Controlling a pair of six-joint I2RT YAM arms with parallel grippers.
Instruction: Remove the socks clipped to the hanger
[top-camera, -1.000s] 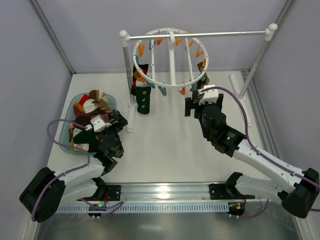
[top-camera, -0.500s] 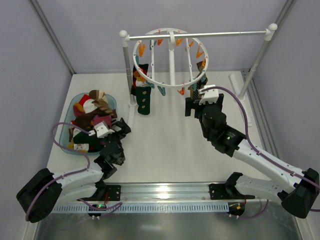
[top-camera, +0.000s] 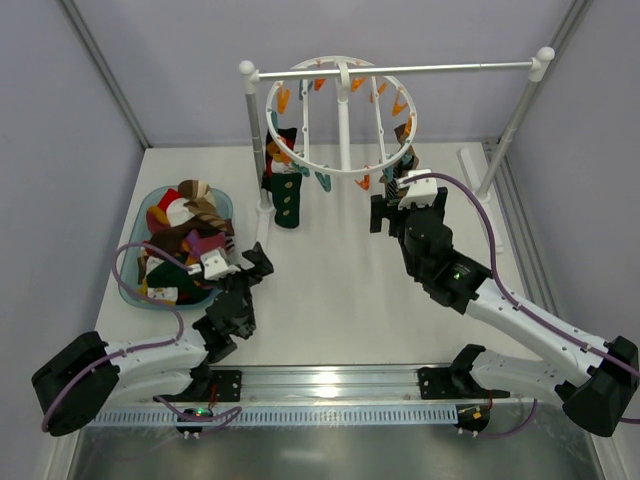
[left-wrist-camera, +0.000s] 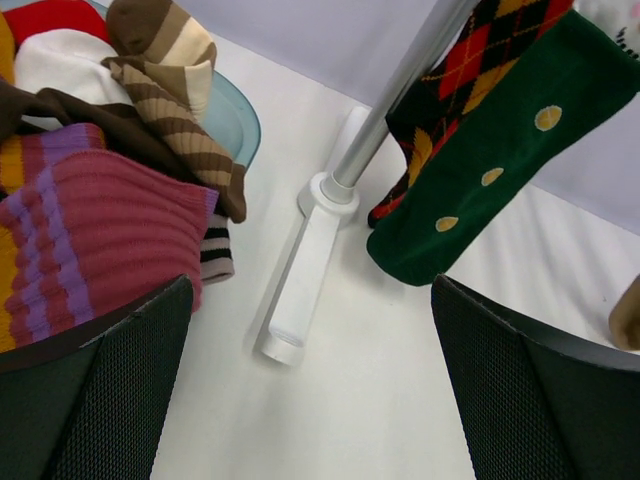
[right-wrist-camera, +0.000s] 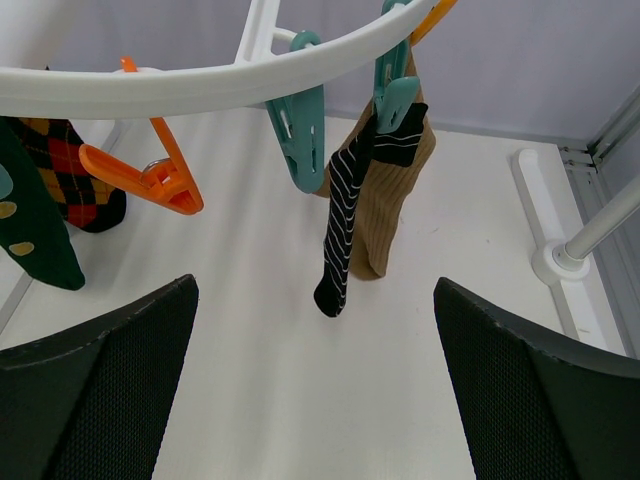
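The right gripper (right-wrist-camera: 315, 295), jaws released, should pinch the black-and-white striped fabric sock (right-wrist-camera: 340, 220) midway and tug straight down off its teal plastic clip (right-wrist-camera: 396, 95); the left gripper (left-wrist-camera: 310, 300) is also released.

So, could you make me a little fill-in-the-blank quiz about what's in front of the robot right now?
The striped sock hangs from a ____ clip.
The dark green sock carries yellow ____.
The dish of loose socks sits by the ____ arm.
Both arms' jaws stand ____, holding nothing.
Missing words: teal; dots; left; open.
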